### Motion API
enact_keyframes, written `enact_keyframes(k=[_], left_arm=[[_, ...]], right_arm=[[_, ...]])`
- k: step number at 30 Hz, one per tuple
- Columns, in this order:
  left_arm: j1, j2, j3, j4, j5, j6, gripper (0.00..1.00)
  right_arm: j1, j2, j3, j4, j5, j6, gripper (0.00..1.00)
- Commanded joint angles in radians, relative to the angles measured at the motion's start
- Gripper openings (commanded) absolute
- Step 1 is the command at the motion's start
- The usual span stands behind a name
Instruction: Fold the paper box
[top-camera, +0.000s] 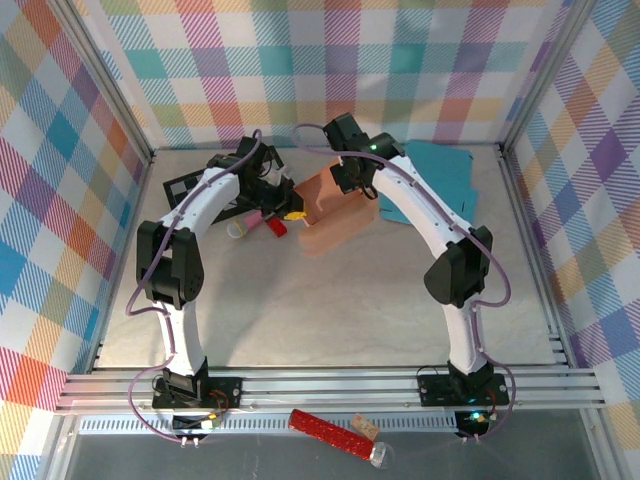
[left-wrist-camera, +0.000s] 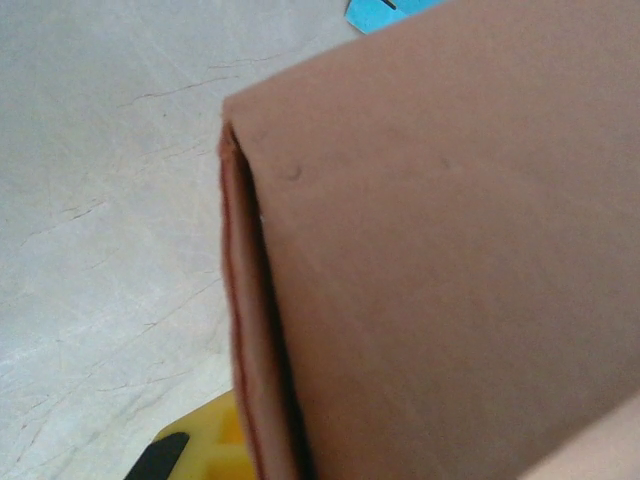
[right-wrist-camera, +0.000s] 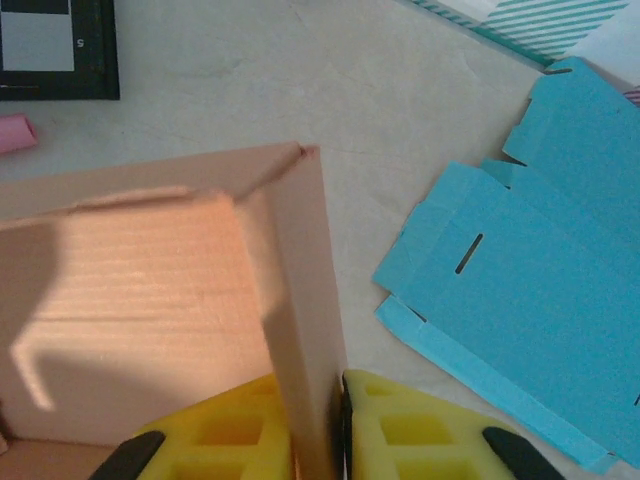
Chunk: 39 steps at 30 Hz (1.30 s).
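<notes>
Closest to me, well short of both sets of fingers, a red tube (top-camera: 325, 430) lies across the rail in front of the arm bases. Beyond it the bare grey tabletop (top-camera: 340, 310) runs up to where the two arms meet.

There the salmon-coloured paper box (top-camera: 335, 210) stands half formed between them, its walls up and its top open. The left fingers (left-wrist-camera: 210, 445) are closed at the box's left edge. One yellow finger lies right against the upright wall. The other is hidden behind the broad panel, so I judge the hold from that side alone. The right fingers (right-wrist-camera: 400, 432) are still part open around the opposite wall, one yellow pad on each face of the thin card and the wall upright between them.

Just right of the right fingers, flat blue box blanks (right-wrist-camera: 540, 300) lie overlapping on the tabletop, one showing a slot. Further off on the left sit a pink roll (right-wrist-camera: 15, 132) and, past it, a black card (right-wrist-camera: 55, 50).
</notes>
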Motion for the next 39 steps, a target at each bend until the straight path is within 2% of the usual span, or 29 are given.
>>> enact_keyframes(k=[1, 4, 10, 14, 18, 23, 28, 34, 39], left_arm=[[-0.018, 0.001, 0.039, 0.006, 0.058, 0.017, 0.0], [-0.023, 0.002, 0.041, 0.001, 0.055, 0.018, 0.0], [-0.038, 0.004, 0.044, -0.007, 0.023, 0.001, 0.0], [-0.061, -0.001, 0.047, -0.006, -0.055, -0.055, 0.0], [-0.075, -0.018, 0.033, 0.01, -0.128, -0.122, 0.0], [-0.075, -0.024, 0.03, -0.012, -0.182, -0.141, 0.0], [-0.076, -0.025, 0.018, -0.039, -0.218, -0.133, 0.0], [-0.076, -0.032, 0.015, -0.036, -0.228, -0.131, 0.0], [-0.076, -0.03, 0.018, -0.038, -0.229, -0.131, 0.0]], right_arm=[[0.006, 0.041, 0.044, -0.021, 0.004, 0.011, 0.21], [0.006, 0.053, 0.052, -0.021, 0.028, 0.018, 0.2], [0.014, 0.066, 0.053, -0.035, 0.17, 0.051, 0.0], [0.039, 0.077, 0.041, -0.055, 0.309, 0.09, 0.0], [0.06, 0.066, 0.001, -0.045, 0.329, 0.1, 0.0], [0.065, 0.037, -0.044, -0.046, 0.268, 0.114, 0.0], [0.06, 0.023, -0.083, -0.058, 0.168, 0.116, 0.1], [0.059, -0.004, -0.138, -0.049, 0.137, 0.125, 0.17], [0.059, 0.002, -0.143, -0.077, 0.156, 0.128, 0.18]])
